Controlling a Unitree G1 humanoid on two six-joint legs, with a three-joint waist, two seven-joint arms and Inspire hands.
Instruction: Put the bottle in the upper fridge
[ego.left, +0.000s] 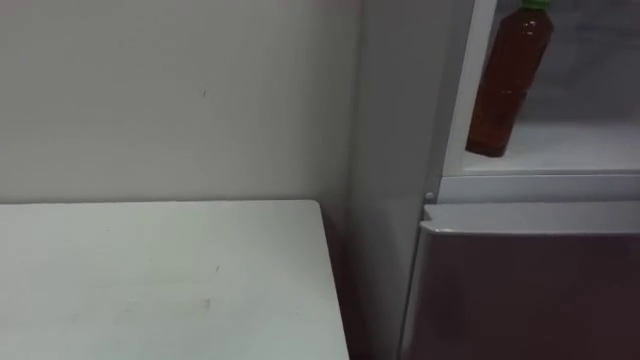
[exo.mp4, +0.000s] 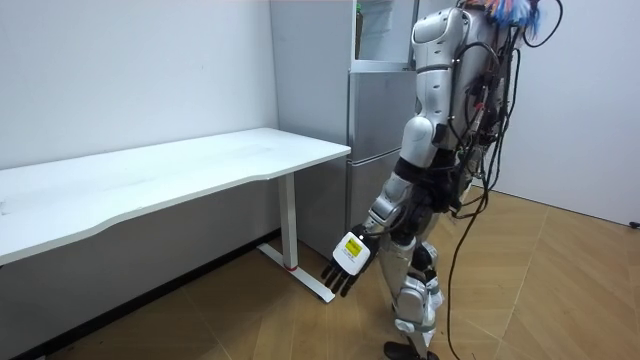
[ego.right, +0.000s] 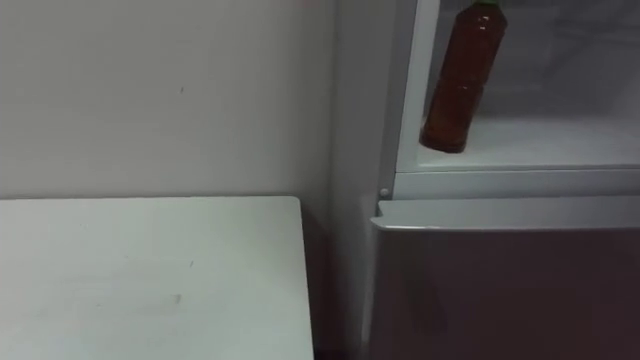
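Note:
A bottle (ego.left: 508, 85) of brown liquid with a green cap stands alone on the white shelf (ego.left: 580, 150) of the open upper fridge compartment. It sits near the shelf's left front corner, with its top tilted to the right. In the room view I stand upright right in front of the silver fridge (exo.mp4: 372, 120), facing it. My left hand (exo.mp4: 347, 262) hangs low beside my leg with its fingers straight, holding nothing. In the right eye view the bottle (ego.right: 460, 85) is by the compartment's left wall.
The fridge's lower door (ego.left: 530, 290) is closed below the shelf. A white table (ego.left: 160, 280) stands against the wall to my left, its right edge close to the fridge's side. Wooden floor (exo.mp4: 560, 290) lies behind me.

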